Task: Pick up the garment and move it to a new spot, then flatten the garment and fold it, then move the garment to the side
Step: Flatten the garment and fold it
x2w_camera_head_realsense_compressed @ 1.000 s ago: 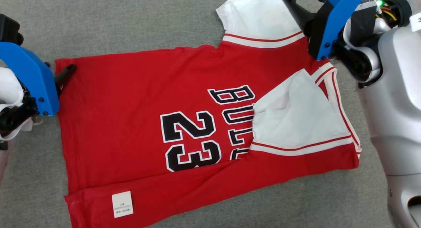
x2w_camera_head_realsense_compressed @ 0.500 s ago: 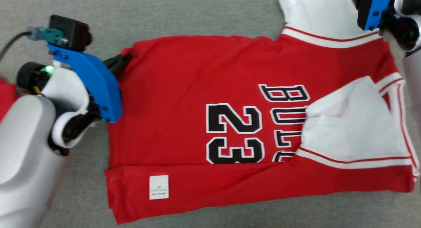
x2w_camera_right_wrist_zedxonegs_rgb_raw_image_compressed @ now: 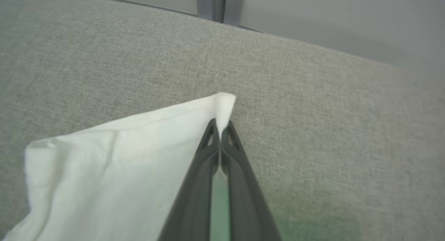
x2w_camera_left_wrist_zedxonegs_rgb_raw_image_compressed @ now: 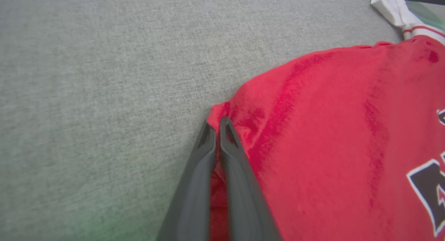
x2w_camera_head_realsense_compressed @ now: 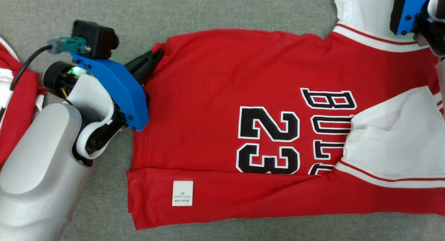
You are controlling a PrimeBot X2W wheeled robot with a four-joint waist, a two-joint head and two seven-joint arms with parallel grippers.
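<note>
While the grey woven fabric surface (x2w_camera_head_realsense_compressed: 208, 11) carries it, the red basketball jersey with white sleeves and a black 23 (x2w_camera_head_realsense_compressed: 208, 95) lies spread out. The left tool (x2w_camera_left_wrist_zedxonegs_rgb_raw_image_compressed: 217, 124) is clenched on the jersey's red hem corner; the right tool (x2w_camera_right_wrist_zedxonegs_rgb_raw_image_compressed: 219, 128) is pinched shut on a white sleeve's corner. A small white rectangular label (x2w_camera_head_realsense_compressed: 182, 193) sits near the hem.

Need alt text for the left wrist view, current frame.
The left tool, shut, pinches a corner of a red jersey lying on a gray fabric surface. A white sleeve shows at the top right, and part of a black, white-edged numeral at the right edge.
</note>
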